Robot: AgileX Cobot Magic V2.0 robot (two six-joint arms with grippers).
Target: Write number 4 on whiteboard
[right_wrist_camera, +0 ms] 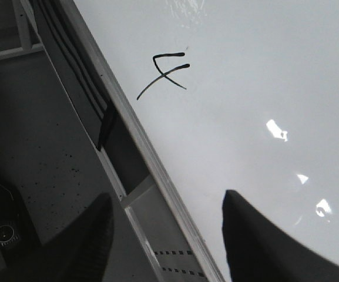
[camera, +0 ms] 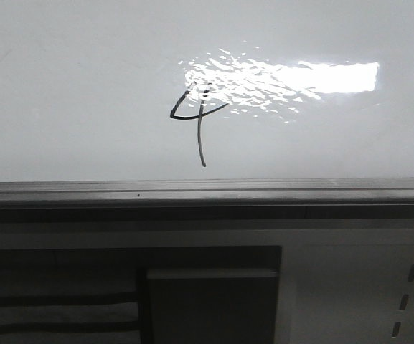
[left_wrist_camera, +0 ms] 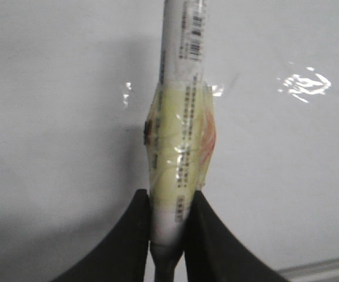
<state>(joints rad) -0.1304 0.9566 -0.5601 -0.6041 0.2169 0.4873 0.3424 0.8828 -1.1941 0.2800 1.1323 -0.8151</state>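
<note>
The whiteboard (camera: 85,93) fills the upper front view, glossy, with a bright rippled reflection. A thin black number 4 (camera: 198,118) is drawn on it near the middle, its stem reaching down towards the grey ledge (camera: 207,190). The 4 also shows in the right wrist view (right_wrist_camera: 166,71). My left gripper (left_wrist_camera: 167,220) is shut on a white marker (left_wrist_camera: 181,117) wrapped in yellowish tape, held in front of the whiteboard (left_wrist_camera: 51,117). My right gripper (right_wrist_camera: 166,229) is open and empty, over the board's edge (right_wrist_camera: 175,200). Neither gripper shows in the front view.
Below the ledge is a white panel with slots (camera: 407,294) at the right and a dark recess with a grey block (camera: 210,304) at the left. In the right wrist view a dark speckled surface (right_wrist_camera: 34,135) lies beside the board.
</note>
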